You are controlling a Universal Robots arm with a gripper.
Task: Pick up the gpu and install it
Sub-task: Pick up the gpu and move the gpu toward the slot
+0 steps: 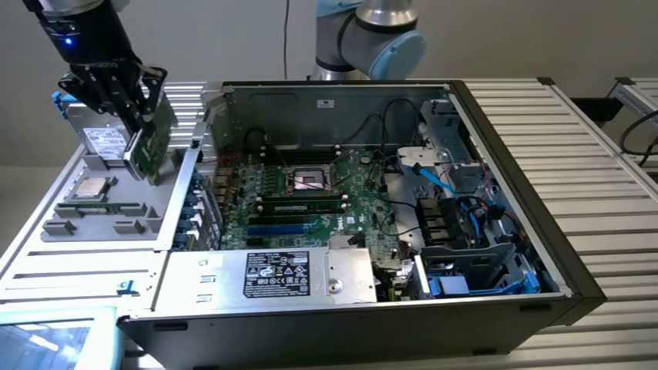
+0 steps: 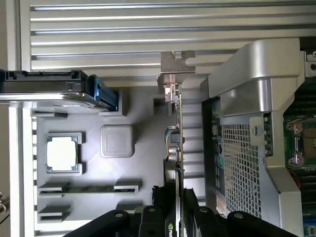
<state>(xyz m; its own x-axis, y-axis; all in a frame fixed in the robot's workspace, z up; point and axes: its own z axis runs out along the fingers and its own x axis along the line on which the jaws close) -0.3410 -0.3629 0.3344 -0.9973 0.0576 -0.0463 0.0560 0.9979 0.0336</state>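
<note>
Above the grey parts tray (image 1: 98, 231) at the exterior view's left, the end effector (image 1: 139, 116) is closed on the gpu (image 1: 152, 146), pinching its upper edge so that the card hangs on edge. That probably keeps its connector edge pointing down, ready for a slot. Whether its lower edge is clear of the tray I cannot tell. The computer case (image 1: 514, 254) lies open on the tabletop (image 1: 596, 146), just beside the tray, with its motherboard (image 1: 298, 204) facing up for access.
</note>
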